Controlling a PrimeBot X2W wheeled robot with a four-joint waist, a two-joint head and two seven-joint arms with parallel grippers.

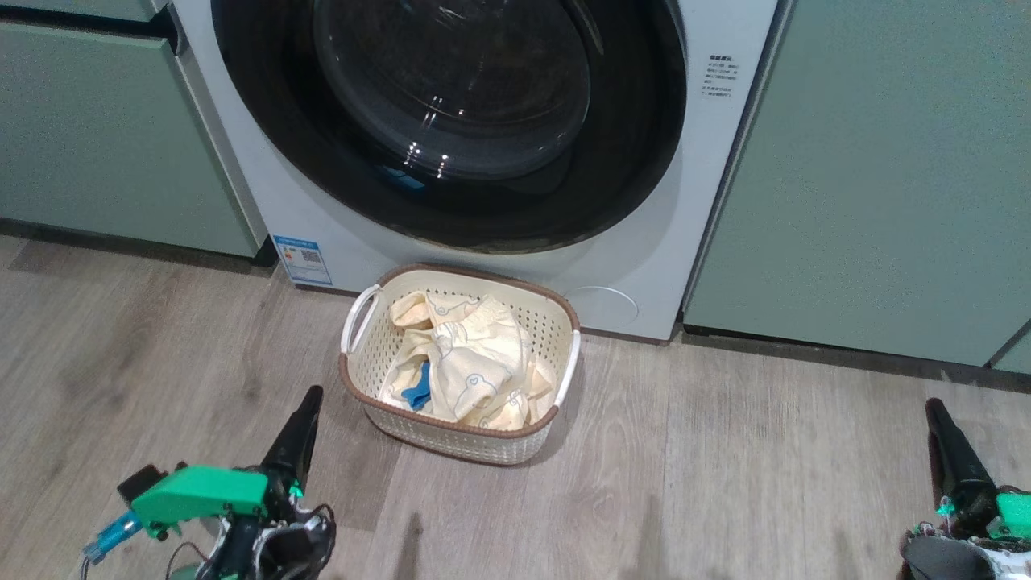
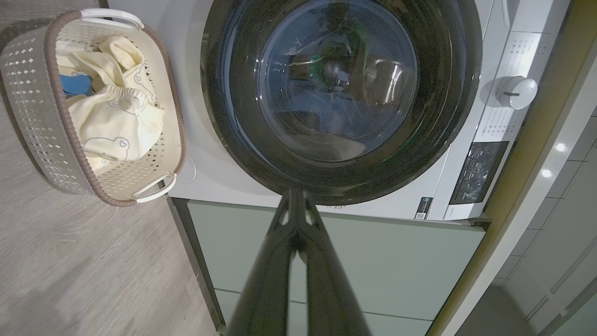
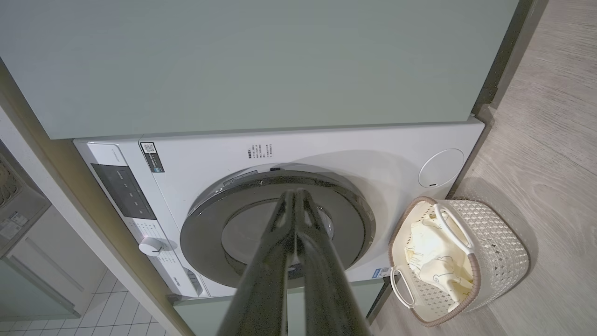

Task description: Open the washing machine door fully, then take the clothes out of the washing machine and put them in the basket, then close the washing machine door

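Both grippers sit low at the near edge of the head view, well apart from each other: the left gripper (image 1: 310,403) at lower left, the right gripper (image 1: 936,411) at lower right. Each has its two dark fingers pressed together, closed and empty, pointing toward the washing machine (image 1: 636,274). Neither touches the basket (image 1: 451,439), though the left one stands near its front left corner. The basket rests on the wood-look floor (image 1: 161,362), just in front of the machine's lower panel and below the washing machine door (image 1: 644,161). The clothes (image 1: 471,362) lie heaped inside the basket, pale yellow with faint printed outlines, with a small blue piece (image 1: 416,393) showing at the front left of the heap. The door is closed flush against the machine's white front, its glossy black rim and glass bowl reflecting light. What lies behind the glass cannot be made out. A blue-white sticker (image 1: 302,259) is at the machine's lower left corner. Sage-green cabinets (image 1: 870,201) flank the machine on both sides.
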